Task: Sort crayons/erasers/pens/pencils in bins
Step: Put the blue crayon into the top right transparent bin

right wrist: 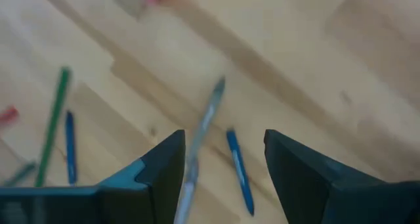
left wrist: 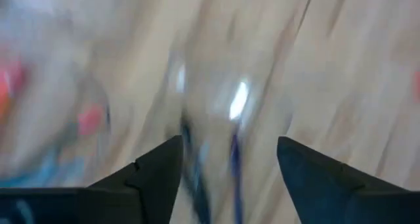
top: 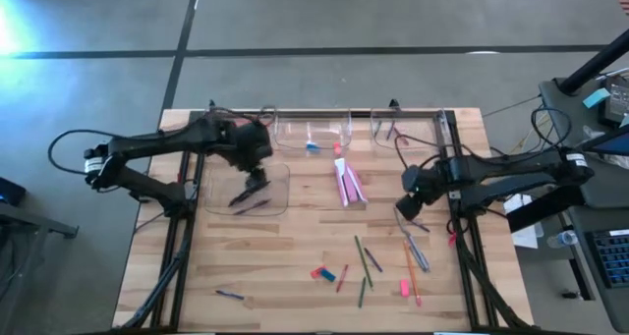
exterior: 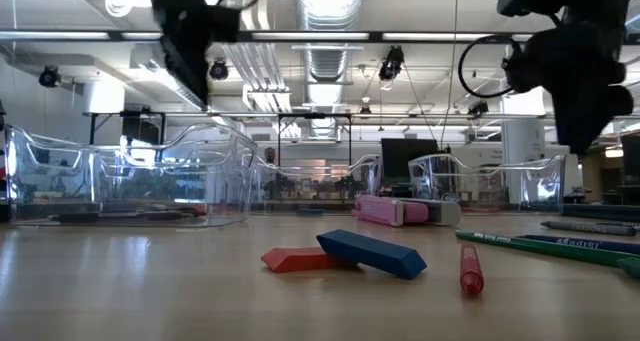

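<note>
Silver-grey pen [right wrist: 202, 122]: lies loose on the wooden table [top: 295, 256], centre-right of the high view, near a blue pen [right wrist: 239, 171].
Right gripper [right wrist: 220, 178]: spread wide, empty, above both.
Risk: closing could catch both pens or scatter them.
Left gripper [top: 251, 188]: parted, empty, over the clear plastic bin [top: 280, 173] at left.

Spread jaws above a grey pen [right wrist: 200, 135] and blue pen [right wrist: 239, 171].

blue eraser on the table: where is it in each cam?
High view: blue eraser near the front edge, centre, touching the red eraser.
Low view: foreground centre, one end propped on the red eraser.
Left wrist view: cannot tell, too blurred.
Right wrist view: not in it.
Shared landmark: the pink pack, behind it in the low view.
</note>
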